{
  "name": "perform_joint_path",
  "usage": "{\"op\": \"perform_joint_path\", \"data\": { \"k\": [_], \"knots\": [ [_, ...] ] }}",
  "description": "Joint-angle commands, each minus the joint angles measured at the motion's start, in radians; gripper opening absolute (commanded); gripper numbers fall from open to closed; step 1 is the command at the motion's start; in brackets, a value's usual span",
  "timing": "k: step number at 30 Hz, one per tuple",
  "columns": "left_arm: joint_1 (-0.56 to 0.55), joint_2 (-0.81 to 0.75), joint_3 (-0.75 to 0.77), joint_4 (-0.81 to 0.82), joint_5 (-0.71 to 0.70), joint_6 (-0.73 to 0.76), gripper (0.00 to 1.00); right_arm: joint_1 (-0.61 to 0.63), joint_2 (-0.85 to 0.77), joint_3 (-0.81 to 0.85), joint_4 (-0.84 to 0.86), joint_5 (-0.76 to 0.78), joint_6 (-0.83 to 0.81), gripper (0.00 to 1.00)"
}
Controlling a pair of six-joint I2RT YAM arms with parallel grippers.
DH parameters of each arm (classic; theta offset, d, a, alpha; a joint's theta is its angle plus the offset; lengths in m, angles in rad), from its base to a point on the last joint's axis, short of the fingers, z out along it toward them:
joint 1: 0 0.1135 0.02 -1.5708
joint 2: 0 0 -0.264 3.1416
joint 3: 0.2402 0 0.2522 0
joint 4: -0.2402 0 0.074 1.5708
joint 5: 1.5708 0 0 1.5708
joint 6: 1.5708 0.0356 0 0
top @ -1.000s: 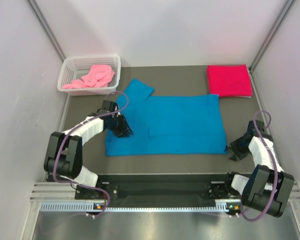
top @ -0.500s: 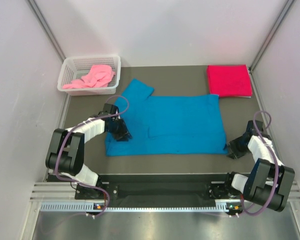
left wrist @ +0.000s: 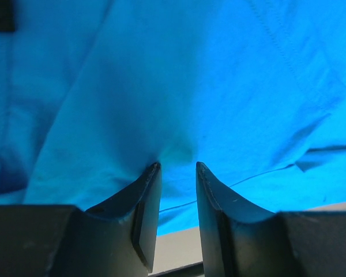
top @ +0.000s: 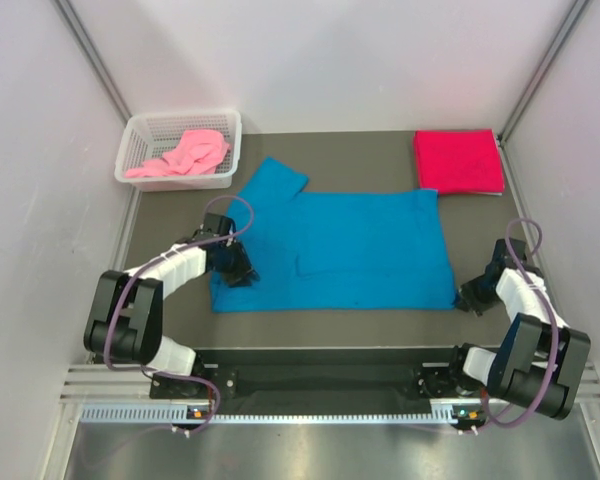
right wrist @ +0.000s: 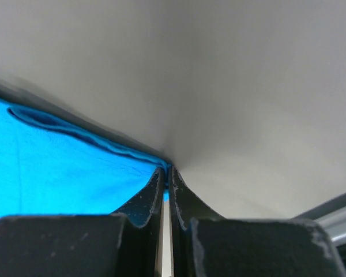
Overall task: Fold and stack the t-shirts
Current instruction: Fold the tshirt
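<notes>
A bright blue t-shirt (top: 340, 250) lies spread flat on the dark mat. My left gripper (top: 242, 272) rests on its near left part. In the left wrist view that gripper (left wrist: 177, 168) stands open, both tips pressed down onto the blue cloth (left wrist: 179, 86), which puckers slightly between them. My right gripper (top: 467, 297) is at the shirt's near right corner. It (right wrist: 168, 171) is shut on the blue hem (right wrist: 75, 173). A crimson red t-shirt (top: 458, 160) lies folded at the back right. A light pink t-shirt (top: 185, 155) sits crumpled in the basket.
The white mesh basket (top: 230, 135) stands at the back left corner of the mat (top: 360, 150). Pale walls enclose the table on both sides and behind. The metal rail (top: 310, 385) with the arm bases runs along the near edge.
My right gripper has closed on the blue shirt's near right corner after nudging in toward it. The left gripper shifted slightly toward the near left and stays open.
</notes>
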Motion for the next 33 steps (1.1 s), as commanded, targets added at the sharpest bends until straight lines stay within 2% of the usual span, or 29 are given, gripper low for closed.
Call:
{"op": "perform_joint_path", "data": {
  "k": [1, 8, 17, 20, 24, 28, 31, 33],
  "knots": [
    [-0.001, -0.05, -0.047, -0.049, -0.099, -0.01, 0.36, 0.0, 0.002, 0.047, -0.064, 0.128, -0.08, 0.0],
    [-0.001, -0.112, -0.119, -0.049, -0.09, -0.048, 0.36, 0.0, -0.045, 0.046, -0.113, 0.145, -0.111, 0.0],
    [-0.011, -0.227, -0.183, -0.064, -0.09, -0.088, 0.36, 0.0, -0.136, 0.058, -0.188, 0.213, -0.063, 0.0],
    [-0.015, -0.242, -0.185, -0.081, -0.101, -0.089, 0.36, 0.0, -0.142, 0.081, -0.217, 0.234, -0.052, 0.08],
    [-0.015, -0.256, -0.115, -0.138, -0.127, -0.065, 0.36, 0.0, -0.122, 0.13, -0.245, 0.219, -0.061, 0.16],
    [-0.015, -0.258, 0.097, -0.221, -0.123, -0.001, 0.36, 0.0, -0.104, 0.193, -0.27, 0.187, -0.088, 0.21],
    [-0.015, -0.245, 0.207, -0.222, -0.052, 0.065, 0.38, 0.0, -0.09, 0.239, -0.261, 0.119, -0.126, 0.26],
    [-0.015, -0.21, 0.31, -0.2, -0.023, 0.125, 0.38, 0.0, -0.091, 0.25, -0.19, 0.008, -0.173, 0.29]
  ]
}}
